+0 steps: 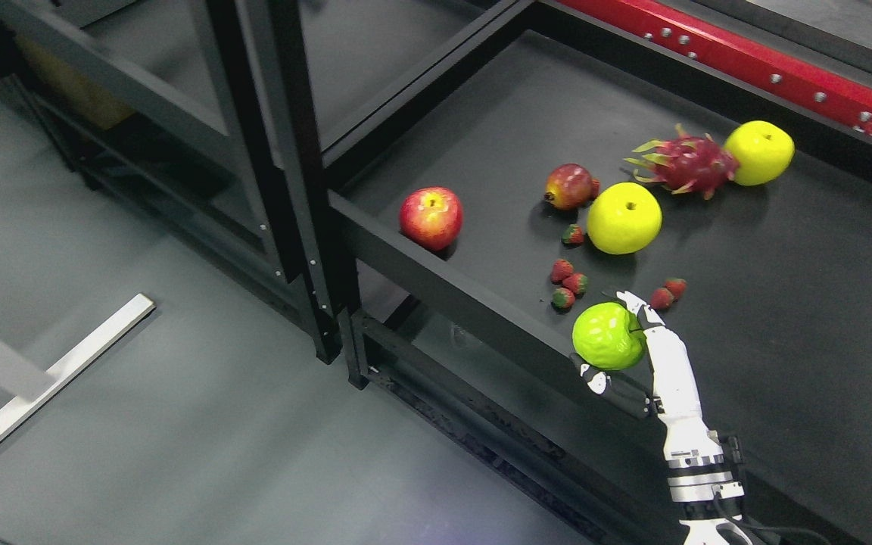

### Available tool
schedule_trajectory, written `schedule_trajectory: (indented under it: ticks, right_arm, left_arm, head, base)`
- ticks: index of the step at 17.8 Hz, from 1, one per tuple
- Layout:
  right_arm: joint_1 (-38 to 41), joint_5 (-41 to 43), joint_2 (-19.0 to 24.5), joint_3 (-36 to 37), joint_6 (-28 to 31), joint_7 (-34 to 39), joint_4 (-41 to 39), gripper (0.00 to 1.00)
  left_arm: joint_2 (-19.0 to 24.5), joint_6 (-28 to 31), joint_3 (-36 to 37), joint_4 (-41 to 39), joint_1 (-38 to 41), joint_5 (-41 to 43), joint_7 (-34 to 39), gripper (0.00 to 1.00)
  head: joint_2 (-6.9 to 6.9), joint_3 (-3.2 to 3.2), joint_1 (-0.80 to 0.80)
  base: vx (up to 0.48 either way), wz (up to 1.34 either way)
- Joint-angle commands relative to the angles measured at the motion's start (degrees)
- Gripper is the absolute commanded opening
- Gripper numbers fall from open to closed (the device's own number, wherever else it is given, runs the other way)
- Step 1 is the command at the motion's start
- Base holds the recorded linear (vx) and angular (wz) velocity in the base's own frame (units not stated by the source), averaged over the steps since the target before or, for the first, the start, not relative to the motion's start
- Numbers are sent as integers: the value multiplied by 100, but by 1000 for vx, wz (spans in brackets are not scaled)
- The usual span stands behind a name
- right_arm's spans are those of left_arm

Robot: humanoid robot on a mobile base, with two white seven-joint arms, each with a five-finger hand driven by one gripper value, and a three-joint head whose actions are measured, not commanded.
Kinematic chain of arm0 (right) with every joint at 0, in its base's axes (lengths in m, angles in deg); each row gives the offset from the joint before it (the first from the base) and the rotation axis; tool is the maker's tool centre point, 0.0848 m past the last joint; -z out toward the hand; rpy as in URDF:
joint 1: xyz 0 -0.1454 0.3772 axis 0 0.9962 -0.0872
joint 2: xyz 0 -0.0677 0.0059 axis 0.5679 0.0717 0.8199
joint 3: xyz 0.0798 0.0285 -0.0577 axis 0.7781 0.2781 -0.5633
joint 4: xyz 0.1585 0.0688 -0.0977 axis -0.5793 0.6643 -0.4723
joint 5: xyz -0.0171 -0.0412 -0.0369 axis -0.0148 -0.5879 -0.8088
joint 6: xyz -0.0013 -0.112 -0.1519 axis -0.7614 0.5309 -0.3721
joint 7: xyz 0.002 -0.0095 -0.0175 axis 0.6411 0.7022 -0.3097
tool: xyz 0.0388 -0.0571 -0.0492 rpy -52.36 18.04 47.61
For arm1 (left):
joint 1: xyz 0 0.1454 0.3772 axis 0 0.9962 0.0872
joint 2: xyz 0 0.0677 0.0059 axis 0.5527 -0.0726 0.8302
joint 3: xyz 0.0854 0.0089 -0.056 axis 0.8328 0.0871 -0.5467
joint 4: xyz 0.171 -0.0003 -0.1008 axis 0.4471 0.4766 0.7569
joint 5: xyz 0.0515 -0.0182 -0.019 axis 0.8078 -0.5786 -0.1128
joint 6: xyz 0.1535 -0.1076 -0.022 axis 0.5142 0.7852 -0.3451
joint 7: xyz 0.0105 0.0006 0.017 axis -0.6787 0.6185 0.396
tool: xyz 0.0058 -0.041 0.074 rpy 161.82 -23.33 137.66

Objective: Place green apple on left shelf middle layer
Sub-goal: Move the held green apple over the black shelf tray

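A bright green apple (608, 335) is held in my right hand (621, 344), whose white fingers (642, 312) curl around it. The arm comes up from the bottom right. The apple is over the front edge of the right shelf's black layer (784, 303). The left shelf (179, 113), a dark metal frame with open layers, stands at the upper left, well away from the apple. My left hand is out of view.
On the right shelf lie a red apple (431, 218), two yellow apples (624, 218) (760, 152), a dragon fruit (684, 163), a small red-yellow fruit (569, 186) and several strawberries (568, 284). A black upright post (300, 174) separates the shelves. A grey floor (179, 378) is at the left.
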Motion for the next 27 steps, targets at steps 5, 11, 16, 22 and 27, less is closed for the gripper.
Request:
schedule_trajectory:
  ticks: [5,11,16,22,27]
  right_arm:
    - [-183,-35,-55,14,788,19,44,0]
    - [-1044,-245,-257,-38,2055,493,649,0]
    - [-1870,-763,-380,-47,2197,686,1448,1]
    - [-2688,-958,-521,-582,2363,739,2530,1]
    - [-2891,-958,-521,-1067,2487,739,3067,2]
  left_arm:
    - [100,-3,-3,0,0,-1,1,100]
    - [100,-3,-3,0,0,-1,1,100]
    - [100,6,-3,0,0,-1,1,100]
    - [100,6,15,0,0,-1,1,100]
    - [100,-3,-3,0,0,-1,1,100]
  head:
    - [0,0,0]
    - [-2,0,0]
    - [-2,0,0]
    - [-3,0,0]
    - [-5,0,0]
  base:
    - [160,-664]
    - [223,-547]
    - [208,-284]
    - [139,-151]
    - [44,-44]
